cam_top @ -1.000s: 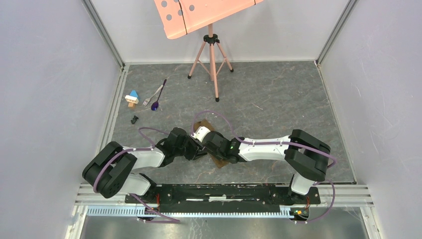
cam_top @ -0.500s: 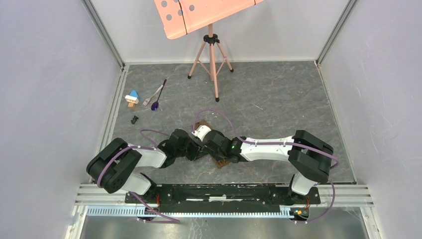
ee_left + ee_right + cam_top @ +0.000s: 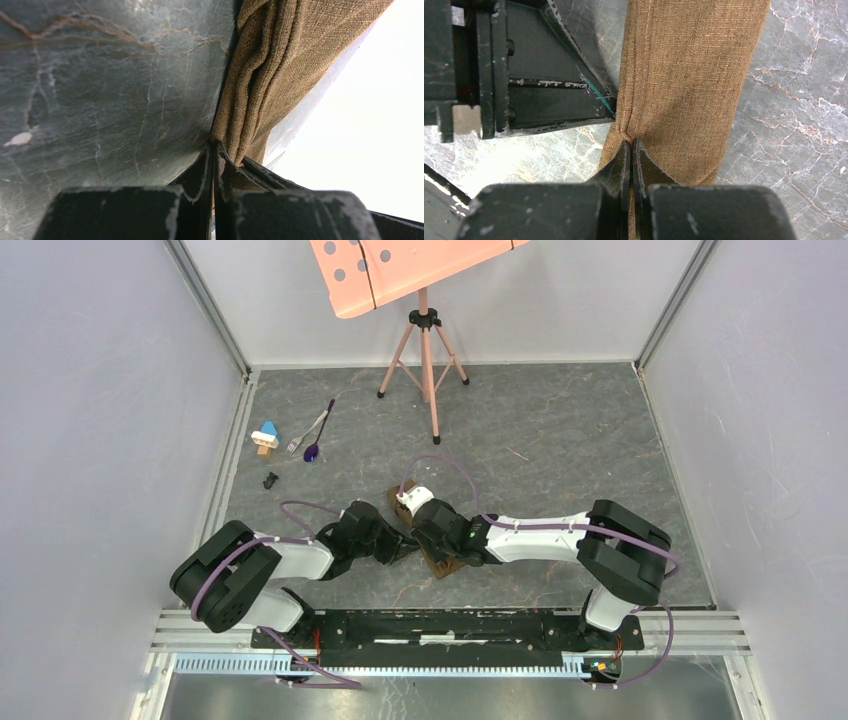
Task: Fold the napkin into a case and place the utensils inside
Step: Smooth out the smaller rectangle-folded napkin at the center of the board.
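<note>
**A:** What is gripped?
**B:** Left gripper (image 3: pixel 214 146) and right gripper (image 3: pixel 631 142) each pinch shut on one edge of the napkin (image 3: pixel 689 75), probably to carry a fold.
**A:** Where?
**B:** On the table (image 3: pixel 560 430), mid near edge; fork (image 3: pixel 295 444) and spoon (image 3: pixel 311 452) lie near the far-left corner.

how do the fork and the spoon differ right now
The fork is silver all over; the spoon has a purple bowl and a thin dark handle. The fork lies nearer the toy block; the spoon's handle reaches farther back. Both lie slanted, side by side.
</note>
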